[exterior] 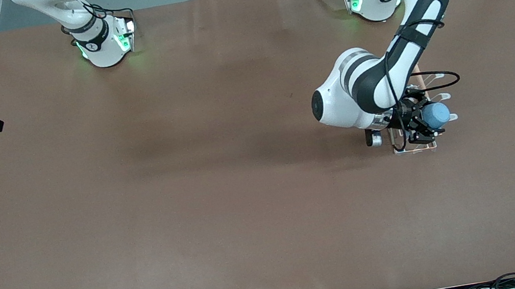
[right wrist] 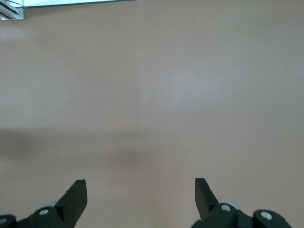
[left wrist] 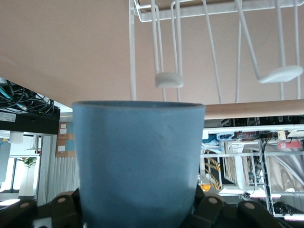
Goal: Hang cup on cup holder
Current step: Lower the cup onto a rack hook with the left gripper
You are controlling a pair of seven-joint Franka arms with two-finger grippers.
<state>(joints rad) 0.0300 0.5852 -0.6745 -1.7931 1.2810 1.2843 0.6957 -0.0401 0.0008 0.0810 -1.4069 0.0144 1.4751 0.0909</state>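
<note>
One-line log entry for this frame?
left gripper: shut on cup, over cup holder | right gripper: open, waiting | cup not yet hung

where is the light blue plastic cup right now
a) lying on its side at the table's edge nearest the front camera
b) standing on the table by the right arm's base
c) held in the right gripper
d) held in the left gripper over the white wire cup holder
d: the light blue plastic cup is clamped in the left gripper over the white wire cup holder, while the right gripper waits open with nothing in it.
</note>
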